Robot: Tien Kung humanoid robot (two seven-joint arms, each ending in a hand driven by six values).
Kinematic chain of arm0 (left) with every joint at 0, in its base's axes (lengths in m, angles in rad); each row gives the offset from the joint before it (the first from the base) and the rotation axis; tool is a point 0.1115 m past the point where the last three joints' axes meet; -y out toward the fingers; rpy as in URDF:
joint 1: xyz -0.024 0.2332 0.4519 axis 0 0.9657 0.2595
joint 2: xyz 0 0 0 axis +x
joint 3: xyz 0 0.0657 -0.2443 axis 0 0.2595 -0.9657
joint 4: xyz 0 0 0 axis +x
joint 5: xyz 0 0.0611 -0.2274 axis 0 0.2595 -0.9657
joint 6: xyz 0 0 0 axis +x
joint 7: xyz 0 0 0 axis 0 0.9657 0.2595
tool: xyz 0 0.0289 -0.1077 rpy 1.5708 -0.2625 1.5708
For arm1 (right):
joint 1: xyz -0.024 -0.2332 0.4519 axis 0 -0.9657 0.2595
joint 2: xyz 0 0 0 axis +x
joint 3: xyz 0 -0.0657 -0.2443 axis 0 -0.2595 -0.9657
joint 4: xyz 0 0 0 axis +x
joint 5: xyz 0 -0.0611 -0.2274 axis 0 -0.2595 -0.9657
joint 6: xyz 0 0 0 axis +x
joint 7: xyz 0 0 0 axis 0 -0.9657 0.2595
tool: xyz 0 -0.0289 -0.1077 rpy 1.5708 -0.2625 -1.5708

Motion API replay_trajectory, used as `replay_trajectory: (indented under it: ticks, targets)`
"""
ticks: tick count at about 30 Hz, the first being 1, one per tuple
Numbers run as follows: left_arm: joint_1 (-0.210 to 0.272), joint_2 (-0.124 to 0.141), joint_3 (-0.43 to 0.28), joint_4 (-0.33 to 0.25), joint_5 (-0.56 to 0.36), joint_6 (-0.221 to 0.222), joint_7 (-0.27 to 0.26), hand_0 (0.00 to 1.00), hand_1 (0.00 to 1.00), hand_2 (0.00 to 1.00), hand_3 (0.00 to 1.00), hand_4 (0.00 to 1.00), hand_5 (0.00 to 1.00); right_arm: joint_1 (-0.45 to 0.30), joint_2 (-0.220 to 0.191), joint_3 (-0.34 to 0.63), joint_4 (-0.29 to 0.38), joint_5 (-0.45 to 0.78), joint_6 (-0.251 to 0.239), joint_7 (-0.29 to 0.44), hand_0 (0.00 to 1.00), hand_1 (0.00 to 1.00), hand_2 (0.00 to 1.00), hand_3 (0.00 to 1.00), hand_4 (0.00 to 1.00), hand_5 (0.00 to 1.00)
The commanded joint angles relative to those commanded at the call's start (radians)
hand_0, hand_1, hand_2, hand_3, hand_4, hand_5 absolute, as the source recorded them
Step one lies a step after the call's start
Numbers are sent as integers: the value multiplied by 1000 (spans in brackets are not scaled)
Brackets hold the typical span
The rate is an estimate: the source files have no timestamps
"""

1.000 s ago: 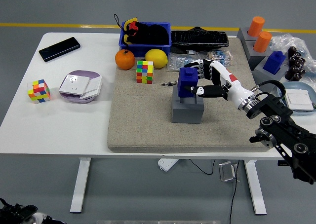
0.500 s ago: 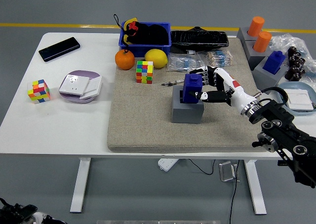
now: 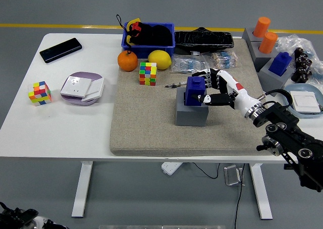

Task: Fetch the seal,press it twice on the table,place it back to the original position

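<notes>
The blue seal (image 3: 194,91) is held at the top of its gray block (image 3: 192,113) on the mat, and it has barely moved in the last moment. The right hand (image 3: 212,90) still has its fingers wrapped around the seal. It looks like the seal is not quite home yet, so lowering it into the slot comes next.

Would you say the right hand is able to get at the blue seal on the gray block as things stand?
Probably yes: the right hand already has its fingers around the blue seal, which is held at the top of the gray block, and nothing stands between them.
</notes>
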Motion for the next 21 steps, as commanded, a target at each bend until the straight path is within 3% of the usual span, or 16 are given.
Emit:
replay_trajectory:
  ticks: [16,17,21]
  targets:
    - [-2,-1,4,0,-3,0,-2,720,692,684,751,677,265,10,1,-31,-21,6,5,7,504,363,366,345,678,2]
    - [-2,-1,3,0,-2,0,-1,720,691,683,751,677,266,10,0,-32,-21,6,8,6,560,409,418,432,711,2]
    - [0,-1,-1,1,2,-1,1,720,691,683,751,677,266,10,0,-37,-19,2,16,-1,560,409,418,432,711,2]
